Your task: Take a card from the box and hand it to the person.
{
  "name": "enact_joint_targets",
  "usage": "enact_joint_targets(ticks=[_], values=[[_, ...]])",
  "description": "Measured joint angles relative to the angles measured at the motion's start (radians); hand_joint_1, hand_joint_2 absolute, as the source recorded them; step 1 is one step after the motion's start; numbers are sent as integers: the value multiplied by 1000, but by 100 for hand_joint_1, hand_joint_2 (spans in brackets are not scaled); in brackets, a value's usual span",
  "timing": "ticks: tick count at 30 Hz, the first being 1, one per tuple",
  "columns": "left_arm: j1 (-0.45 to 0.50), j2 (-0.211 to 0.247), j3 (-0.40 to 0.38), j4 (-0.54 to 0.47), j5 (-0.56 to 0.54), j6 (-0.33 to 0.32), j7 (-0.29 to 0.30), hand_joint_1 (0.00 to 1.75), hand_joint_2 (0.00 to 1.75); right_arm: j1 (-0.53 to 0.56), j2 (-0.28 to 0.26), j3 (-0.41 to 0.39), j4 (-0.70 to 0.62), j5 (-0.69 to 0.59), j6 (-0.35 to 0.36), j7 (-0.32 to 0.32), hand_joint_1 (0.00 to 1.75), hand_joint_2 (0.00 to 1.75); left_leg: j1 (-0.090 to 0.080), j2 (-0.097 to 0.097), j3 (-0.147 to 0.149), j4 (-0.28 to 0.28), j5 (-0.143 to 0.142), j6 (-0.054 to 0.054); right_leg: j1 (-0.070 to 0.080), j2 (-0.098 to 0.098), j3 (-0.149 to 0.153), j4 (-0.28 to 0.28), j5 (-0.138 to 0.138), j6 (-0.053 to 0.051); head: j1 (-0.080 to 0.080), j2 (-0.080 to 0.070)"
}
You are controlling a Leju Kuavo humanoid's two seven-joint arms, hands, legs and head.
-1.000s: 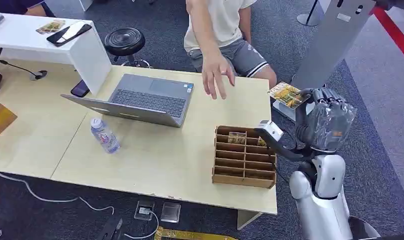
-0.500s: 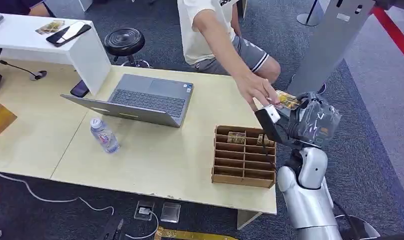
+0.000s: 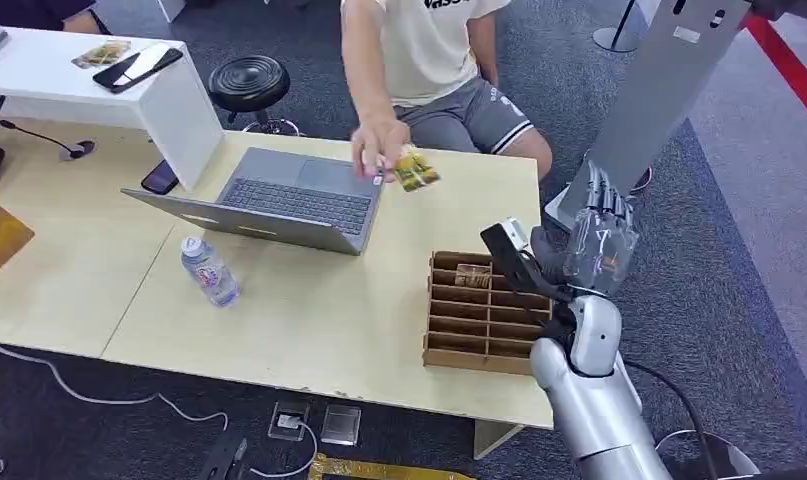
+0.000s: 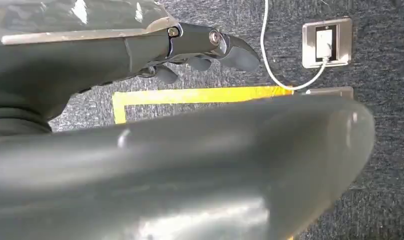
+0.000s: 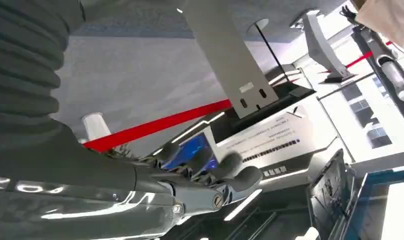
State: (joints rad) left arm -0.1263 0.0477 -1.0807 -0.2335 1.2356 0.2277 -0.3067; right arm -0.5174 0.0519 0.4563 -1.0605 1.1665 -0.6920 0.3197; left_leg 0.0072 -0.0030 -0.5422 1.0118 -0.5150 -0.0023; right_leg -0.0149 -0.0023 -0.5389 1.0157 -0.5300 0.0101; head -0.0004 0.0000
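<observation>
A person's hand [image 3: 377, 150] holds the yellow-green card [image 3: 417, 170] above the laptop's right corner, well away from me. My right hand [image 3: 599, 240] is raised beside the table's right edge, fingers spread and pointing up, holding nothing. In the right wrist view the same hand [image 5: 199, 175] is empty. The wooden slotted box [image 3: 487, 345] stands on the table just left of that hand, with one card visible [image 3: 472, 274] in its far row. In the left wrist view my left hand [image 4: 199, 47] hangs over the carpet, fingers loosely extended and empty.
A grey laptop [image 3: 279, 200] and a water bottle [image 3: 209, 270] lie on the wooden table [image 3: 309, 310]. A black stool [image 3: 249, 82] stands behind it, and a grey stand [image 3: 659, 80] rises at the right. A floor socket [image 4: 326, 42] sits under my left hand.
The person took the card from my right hand and drew it left over the laptop. My right hand let go, opened and sank slightly toward the box.
</observation>
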Motion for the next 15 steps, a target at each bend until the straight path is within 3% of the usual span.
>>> enact_joint_targets(ticks=[15], values=[[6, 0, 0, 0, 7, 0, -1, 0, 0, 27, -26, 19, -69, -2, -1, 8, 0, 175, 0, 0, 0, 0, 0, 0, 0, 0, 0, 0, 0, 0, 0, 0]])
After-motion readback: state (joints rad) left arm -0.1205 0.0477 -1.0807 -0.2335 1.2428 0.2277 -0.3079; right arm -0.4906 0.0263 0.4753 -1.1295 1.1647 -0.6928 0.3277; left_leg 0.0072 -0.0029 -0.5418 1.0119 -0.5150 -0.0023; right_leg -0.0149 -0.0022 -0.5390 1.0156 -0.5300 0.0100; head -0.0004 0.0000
